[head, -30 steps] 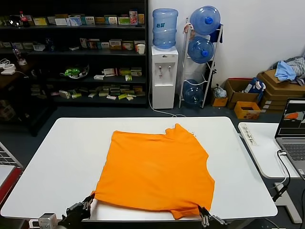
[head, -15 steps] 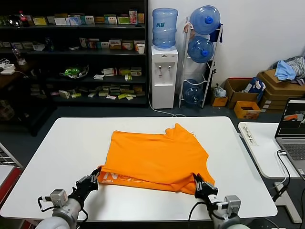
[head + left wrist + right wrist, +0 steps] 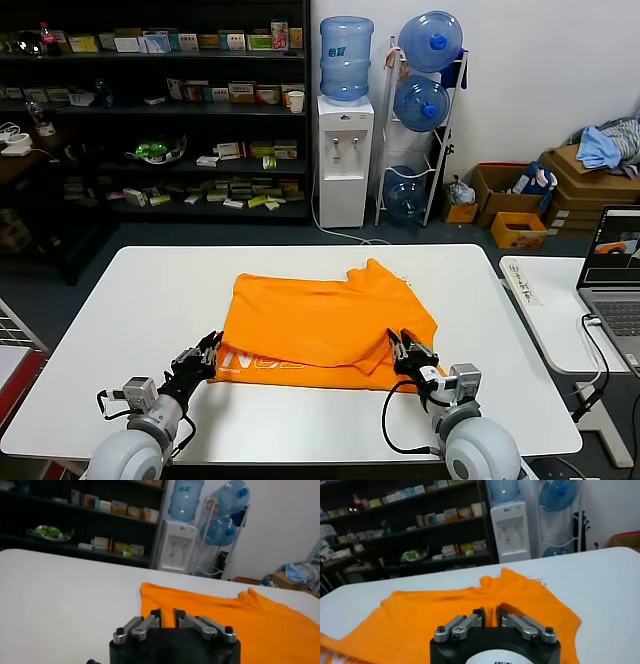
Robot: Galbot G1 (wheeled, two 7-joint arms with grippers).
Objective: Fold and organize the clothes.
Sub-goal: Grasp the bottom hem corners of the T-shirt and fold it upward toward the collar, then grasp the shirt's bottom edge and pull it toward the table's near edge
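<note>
The bright orange T-shirt (image 3: 325, 320) lies on the white table (image 3: 150, 300) with its near hem lifted and folded toward the far side, so white lettering shows along the underside. My left gripper (image 3: 211, 347) is opening to let go of the hem's near left corner; in the left wrist view the gripper (image 3: 167, 617) has orange cloth (image 3: 225, 620) between its fingers. My right gripper (image 3: 396, 343) is opening to let go of the near right corner; in the right wrist view the gripper (image 3: 490, 616) has the orange T-shirt (image 3: 445, 610) between its fingers.
A laptop (image 3: 612, 275) sits on a side table to the right, with a cable (image 3: 597, 375) hanging near the table's right edge. Shelves (image 3: 160, 110), a water dispenser (image 3: 345, 150) and cardboard boxes (image 3: 570, 185) stand beyond the table.
Both grippers have carried the shirt's near hem up and away from the table's front edge toward the far side. The fold has grown and the white lettering now shows.
</note>
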